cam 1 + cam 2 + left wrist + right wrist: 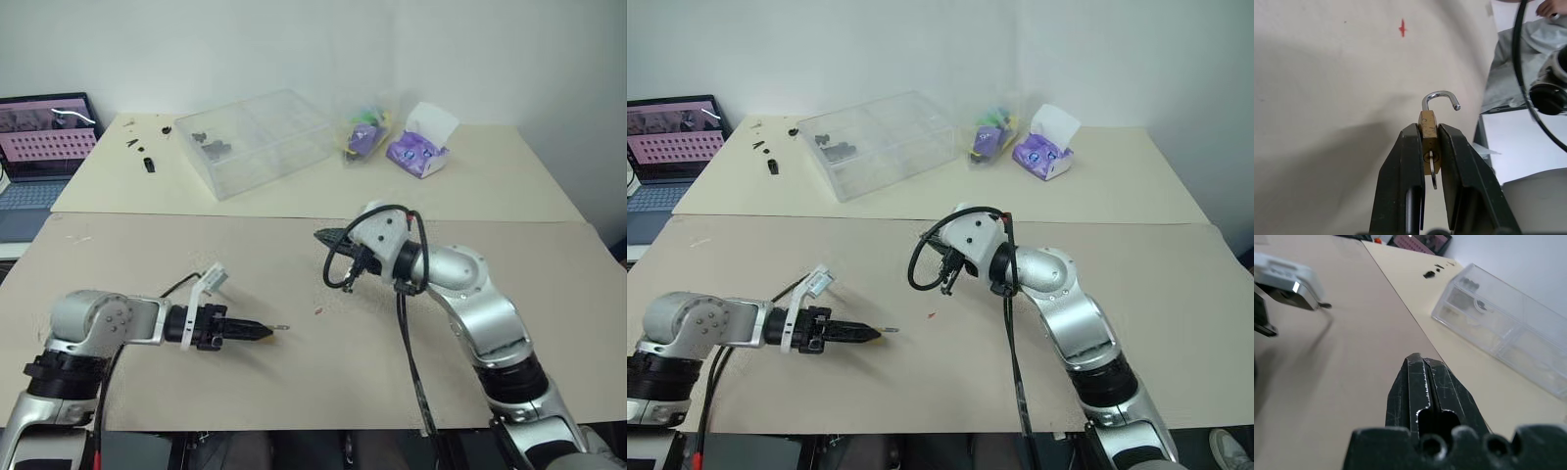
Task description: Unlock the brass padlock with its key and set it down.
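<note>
Holding the brass padlock (1428, 142) by its body, the left gripper (257, 333) is hovering low over the tan surface (147, 392), well to the left of the small red mark (1402, 28) that serves here as the landmark. Its jaws are pressing on either side of the brass block, and the silver shackle (1440, 100) is standing swung open with its free end clear of the body, while the key (1434, 172) is sitting in the keyhole at the block's near end. So the unlocking looks done, and the step in hand appears to be holding the lock up for the right gripper to work on. Right of the red mark and raised above the surface, the right gripper (1422, 377) is idling with its jaws pressed together on nothing. Beyond the mark, at the far side, a clear plastic box (257, 140) is lying out of the way. The next move probably calls for bringing the right gripper over to the padlock, its jaws pointing at the lock, while the left gripper keeps holding it up.
</note>
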